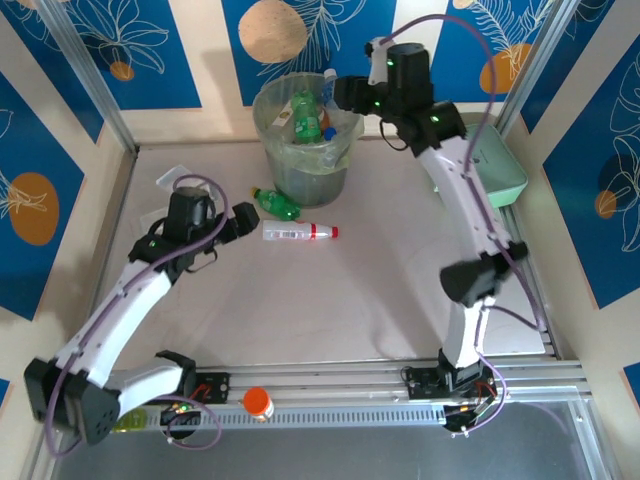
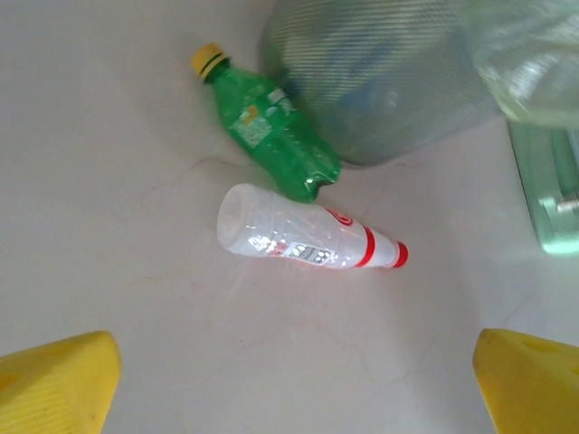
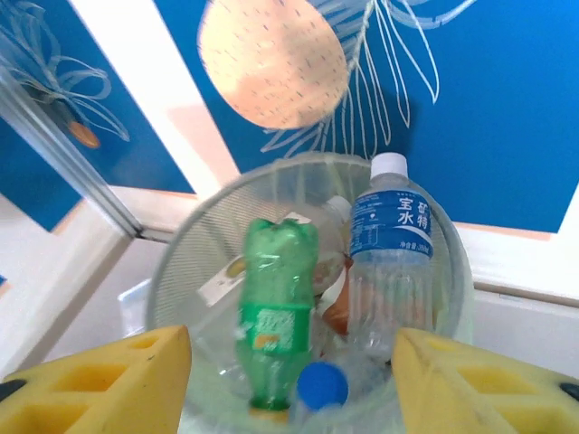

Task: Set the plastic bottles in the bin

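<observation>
The only writing I can read is on a white-capped bottle (image 3: 391, 262) upright in the bin (image 3: 194, 262): white Chinese characters, 宝矿 over 水特, on a blue label. Next to it in the bin I see a crumpled green bottle (image 3: 276, 307) and a blue cap (image 3: 322, 386).

Two more bottles lie on the table (image 2: 136, 298) just in front of the bin: a yellow-capped green bottle (image 2: 267, 122) with an unreadable label, and a clear bottle (image 2: 308, 240) with a red cap and band.

My left gripper (image 2: 294, 380) is spread wide and empty near them. My right gripper (image 3: 291, 353) is above the bin with its fingers apart.
</observation>
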You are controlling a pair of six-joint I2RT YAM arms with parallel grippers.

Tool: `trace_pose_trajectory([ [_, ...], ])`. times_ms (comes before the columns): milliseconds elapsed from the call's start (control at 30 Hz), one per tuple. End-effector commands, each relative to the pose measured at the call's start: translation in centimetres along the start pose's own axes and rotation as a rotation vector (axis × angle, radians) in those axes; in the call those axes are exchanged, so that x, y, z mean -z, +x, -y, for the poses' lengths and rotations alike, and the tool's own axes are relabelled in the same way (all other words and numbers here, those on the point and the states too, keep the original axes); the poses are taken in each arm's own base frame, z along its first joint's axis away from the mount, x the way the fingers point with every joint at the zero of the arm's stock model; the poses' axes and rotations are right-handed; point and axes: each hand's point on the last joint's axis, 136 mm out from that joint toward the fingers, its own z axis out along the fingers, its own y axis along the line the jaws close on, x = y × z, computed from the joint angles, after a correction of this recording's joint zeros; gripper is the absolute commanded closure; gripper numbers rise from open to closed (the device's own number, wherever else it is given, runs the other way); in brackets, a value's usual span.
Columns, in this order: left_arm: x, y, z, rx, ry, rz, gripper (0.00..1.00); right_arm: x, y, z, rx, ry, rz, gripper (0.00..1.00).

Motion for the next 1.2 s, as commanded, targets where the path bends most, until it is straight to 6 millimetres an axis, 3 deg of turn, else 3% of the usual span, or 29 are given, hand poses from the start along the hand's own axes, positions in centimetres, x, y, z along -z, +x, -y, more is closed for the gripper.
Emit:
trace_pose_trajectory([
  [0, -1.7, -1.3, 0.5, 0.227, 0.025, -0.028, 0.01, 2.9, 0.6, -0.9, -0.075, -0.05, 0.054, 0.39],
  [133, -5.4, -3.0, -0.5, 0.333, 0.005, -0.005, 0.0, 6.4, 4.3, -0.5, -0.18, -0.093, 0.066, 0.39],
  [400, -15.0, -3.4, -1.7, 0.427, -0.06, -0.143, 0.01, 10.8, 15.5, -0.3, -0.352, -0.181, -0.066, 0.39],
  [600, -19.5, -4.2, -1.3, 0.524, -0.002, -0.143, 0.09, 13.6, 20.8, 0.0, -0.37, -0.187, -0.139, 0.38],
  [733, -21.5, -4.2, -1.1, 0.544, 0.027, -0.157, 0.13, 15.4, 22.1, 0.8, -0.348, -0.154, -0.146, 0.38],
  [900, -23.2, -3.3, -1.3, 0.561, 0.053, -0.172, 0.16, 16.9, 21.9, 1.6, -0.321, -0.134, -0.12, 0.37],
  [1033, -24.7, -2.5, -2.1, 0.572, 0.055, -0.175, 0.16, 17.4, 21.2, 0.8, -0.301, -0.175, -0.11, 0.38],
  [1167, -26.2, -2.5, -1.1, 0.57, 0.134, -0.185, 0.16, 17.4, 21.4, 0.4, -0.292, -0.186, -0.116, 0.38],
])
